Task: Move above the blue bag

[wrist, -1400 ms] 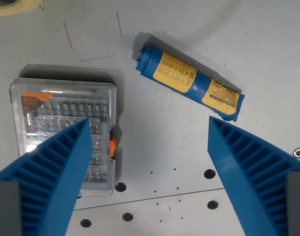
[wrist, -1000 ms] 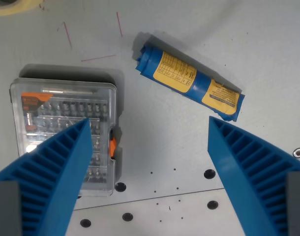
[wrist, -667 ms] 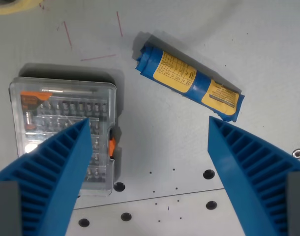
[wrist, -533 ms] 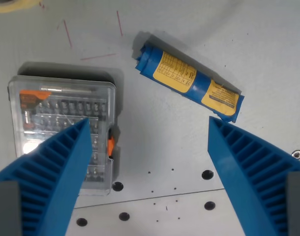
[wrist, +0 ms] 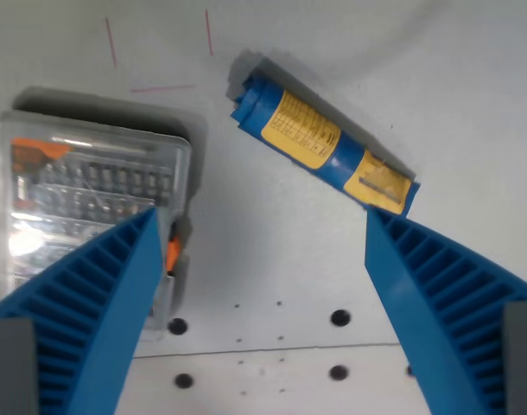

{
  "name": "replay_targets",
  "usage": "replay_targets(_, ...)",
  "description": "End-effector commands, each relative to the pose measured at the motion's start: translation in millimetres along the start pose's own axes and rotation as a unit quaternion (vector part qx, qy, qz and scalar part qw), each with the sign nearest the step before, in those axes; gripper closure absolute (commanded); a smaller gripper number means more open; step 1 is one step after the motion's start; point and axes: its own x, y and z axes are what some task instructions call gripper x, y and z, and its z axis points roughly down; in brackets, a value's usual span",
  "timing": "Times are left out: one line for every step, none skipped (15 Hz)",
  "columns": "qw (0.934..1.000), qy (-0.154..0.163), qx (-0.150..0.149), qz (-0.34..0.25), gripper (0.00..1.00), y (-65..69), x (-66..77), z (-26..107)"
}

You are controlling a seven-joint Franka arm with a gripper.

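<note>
Wrist view: the end effector (wrist: pixel 259 226) is wide open and holds nothing. The blue bag (wrist: pixel 322 146) lies rolled up on the tabletop (wrist: pixel 272 251), just ahead. Go slowly forward until it sits between the fingers.

The gripper (wrist: pixel 262 220) fills the bottom of the frame with two blue ribbed fingers (wrist: pixel 82 311) — one rising from the lower left corner, the other from the lower right. Their tips stand well apart, at about mid-height of the frame, with a wide gap between them and nothing held in it. Each finger tapers to a point toward the middle — grey mounts show at both bottom corners.
</note>
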Motion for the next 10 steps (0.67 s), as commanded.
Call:
replay_targets(0.9910,0.036,-0.014,-0.128,0.00,6.0,-4.2,10.3)
replay_targets(0.9886,0.038,-0.017,-0.144,0.00,7.2,-4.7,13.9)
replay_targets(0.9860,0.039,-0.019,-0.161,0.00,8.5,-5.2,17.7)
replay_targets(0.9832,0.040,-0.020,-0.177,0.00,9.7,-5.7,21.5)
replay_targets(0.9801,0.039,-0.022,-0.194,0.00,11.0,-6.2,25.5)
replay_targets(0.9766,0.040,-0.026,-0.210,0.00,12.2,-6.7,29.4)
replay_targets(0.9729,0.040,-0.029,-0.226,0.00,13.5,-7.3,33.5)
replay_targets(0.9690,0.039,-0.031,-0.242,0.00,14.8,-7.8,37.7)
replay_targets(0.9650,0.038,-0.034,-0.257,0.00,16.0,-8.2,41.9)
replay_targets(0.9605,0.038,-0.037,-0.273,0.00,17.3,-8.7,46.1)
